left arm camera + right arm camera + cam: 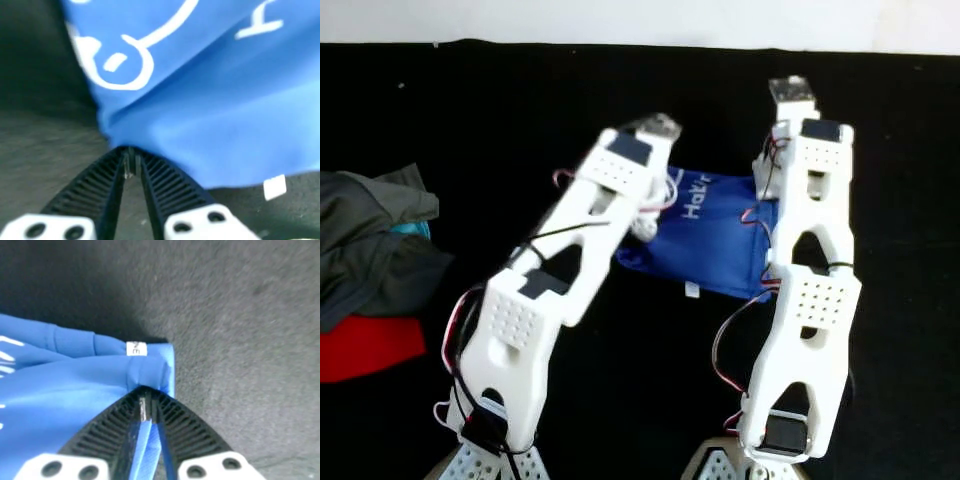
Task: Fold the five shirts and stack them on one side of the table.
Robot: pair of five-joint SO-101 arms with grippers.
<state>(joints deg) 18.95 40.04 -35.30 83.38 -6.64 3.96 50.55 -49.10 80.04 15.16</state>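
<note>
blue shirt (720, 235) lies bunched mid-way across the table (880, 150), its long axis running between my hands. my left hand (127, 160) is clamped on one edge and my right hand (145, 400) pinches the opposite corner. the other shirts (370, 260) lie beyond my left.

You've got two arms, the left arm (565, 270) and the right arm (810, 290), one blue shirt (720, 235), and one heap of clothes (370, 260) in grey, teal and red.

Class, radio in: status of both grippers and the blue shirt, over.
Left gripper shut on blue fabric shirt. Right gripper shut on its corner. Grey and red garment pile lies apart; nothing in the way.
</note>
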